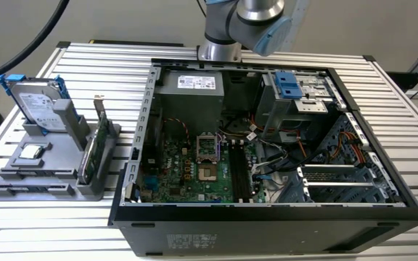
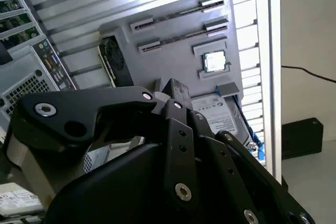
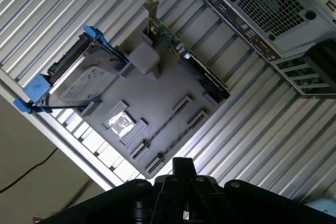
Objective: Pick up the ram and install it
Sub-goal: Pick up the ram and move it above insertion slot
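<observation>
How far the job had got was not hard to judge. On the grey tray [image 3: 157, 98], which sat on the worktop [image 1: 100, 60] just beside the open case [image 1: 267, 228], both slotted holders [image 3: 184, 102] looked full, with a stick standing in each. That suggests the pick-up was not yet done. On the board [image 1: 187, 168], long dark slots [image 1: 239, 171] ran beside the socket, but the ram was not yet seated in one, so the install was still to come.

The arm [image 1: 256, 24] hung high over the tray. In both wrist views the gripper [image 3: 182, 167] pointed down toward the tray, well apart from it. Its fingers [image 2: 176, 94] looked drawn together, and no stick could be made out between them.
</observation>
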Robot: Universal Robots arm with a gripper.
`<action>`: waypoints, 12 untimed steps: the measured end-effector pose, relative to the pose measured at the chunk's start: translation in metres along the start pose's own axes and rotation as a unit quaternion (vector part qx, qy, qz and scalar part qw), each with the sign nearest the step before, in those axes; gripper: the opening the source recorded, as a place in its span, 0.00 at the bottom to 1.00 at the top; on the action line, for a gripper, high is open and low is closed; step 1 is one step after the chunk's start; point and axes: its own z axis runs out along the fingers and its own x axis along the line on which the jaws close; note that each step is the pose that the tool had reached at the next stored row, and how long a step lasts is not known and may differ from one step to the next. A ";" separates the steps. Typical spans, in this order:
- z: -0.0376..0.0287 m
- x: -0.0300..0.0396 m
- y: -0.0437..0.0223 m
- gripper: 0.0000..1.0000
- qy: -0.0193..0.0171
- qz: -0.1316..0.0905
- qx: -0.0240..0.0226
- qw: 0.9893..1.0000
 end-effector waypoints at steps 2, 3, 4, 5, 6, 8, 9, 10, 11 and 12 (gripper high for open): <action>0.0000 0.0001 -0.0001 0.00 -0.001 0.011 0.000 1.000; 0.0000 0.0001 -0.0001 0.00 -0.001 0.016 0.000 1.000; 0.0000 0.0001 -0.0001 0.00 -0.001 0.022 0.000 1.000; 0.0000 0.0002 -0.0002 0.00 -0.001 0.027 0.000 1.000; 0.0000 0.0002 -0.0002 0.00 -0.002 0.032 0.001 0.999; 0.0000 0.0003 -0.0003 0.00 -0.002 0.043 0.001 0.999; 0.0000 0.0003 -0.0003 0.00 -0.002 0.048 0.001 0.999; 0.0000 0.0003 -0.0003 0.00 -0.003 0.053 0.001 0.999; 0.0000 0.0003 -0.0004 0.00 -0.003 0.058 0.001 0.998; 0.0000 0.0004 -0.0004 0.00 -0.003 0.063 0.001 0.998</action>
